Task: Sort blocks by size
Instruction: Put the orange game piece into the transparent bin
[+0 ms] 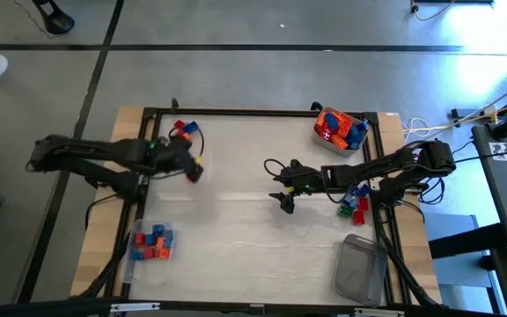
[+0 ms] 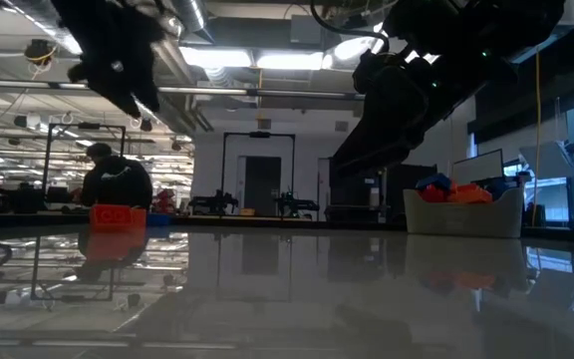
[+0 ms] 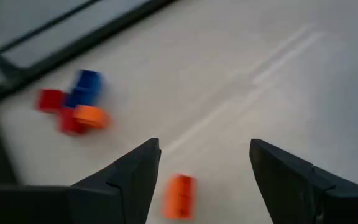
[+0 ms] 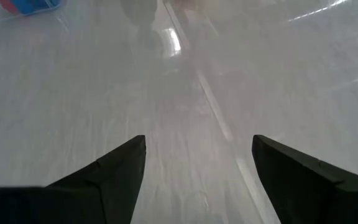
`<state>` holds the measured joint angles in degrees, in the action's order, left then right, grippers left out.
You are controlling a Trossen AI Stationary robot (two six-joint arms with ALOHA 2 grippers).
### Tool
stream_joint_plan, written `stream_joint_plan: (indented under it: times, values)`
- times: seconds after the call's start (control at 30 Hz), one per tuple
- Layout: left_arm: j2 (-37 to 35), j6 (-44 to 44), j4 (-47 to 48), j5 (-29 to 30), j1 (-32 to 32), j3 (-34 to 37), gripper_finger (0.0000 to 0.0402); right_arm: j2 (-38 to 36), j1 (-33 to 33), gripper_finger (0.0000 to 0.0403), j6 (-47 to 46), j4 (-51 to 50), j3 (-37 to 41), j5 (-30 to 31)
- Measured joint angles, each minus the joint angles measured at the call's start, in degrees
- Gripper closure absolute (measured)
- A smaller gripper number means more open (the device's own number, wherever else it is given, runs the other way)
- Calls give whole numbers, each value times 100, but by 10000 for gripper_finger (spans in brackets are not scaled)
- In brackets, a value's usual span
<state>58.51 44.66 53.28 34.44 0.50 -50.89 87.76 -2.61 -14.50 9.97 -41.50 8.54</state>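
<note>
The left claw (image 1: 194, 169) hangs over the left part of the pale surface (image 1: 236, 229), just beside a small group of blocks near the far left corner. Its fingers (image 3: 135, 177) stand wide apart with nothing between them. In the left wrist view a single orange block (image 3: 179, 196) lies on the surface below the gap between the fingers, and farther off sits a loose cluster of red, blue and orange blocks (image 3: 74, 107). The high view shows that same cluster (image 1: 183, 130) close to the dark frame rail.

The right claw (image 1: 285, 196) reaches toward the middle of the surface from the right side. Its fingers (image 4: 114, 171) are also spread wide and hold nothing; only bare surface shows between them.

A greyish-white tub (image 1: 326, 141) at the far right corner is heaped with red, orange and blue blocks (image 1: 340, 128). A second, clear tub (image 1: 135, 254) near the left front holds a few red and blue blocks (image 1: 152, 242). A third tub (image 1: 359, 269) sits at the right front. A few green, red and blue blocks (image 1: 354, 202) lie by the right edge, under the right arm.

In the low view a person (image 2: 116, 179) sits in the room beyond the surface.
</note>
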Motion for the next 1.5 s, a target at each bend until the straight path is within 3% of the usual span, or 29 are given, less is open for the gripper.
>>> stream_joint_plan:
  times: [0.27,0.47,0.63,0.83,1.5]
  values:
    - [722,-1122,-23,-257,-1852,0,164,-1,0,109,14,8,0,4]
    - [1462,-1605,-174,-321,-2671,0,164,1,0,109,103,6,0,4]
    - [2001,-1974,-706,-806,-3035,0,164,0,0,109,103,8,0,4]
    - [2492,-2136,-787,-857,-3306,0,164,0,0,109,101,4,0,4]
    - [3155,-2314,-1383,-1196,-3918,0,164,1,0,109,103,-39,0,4]
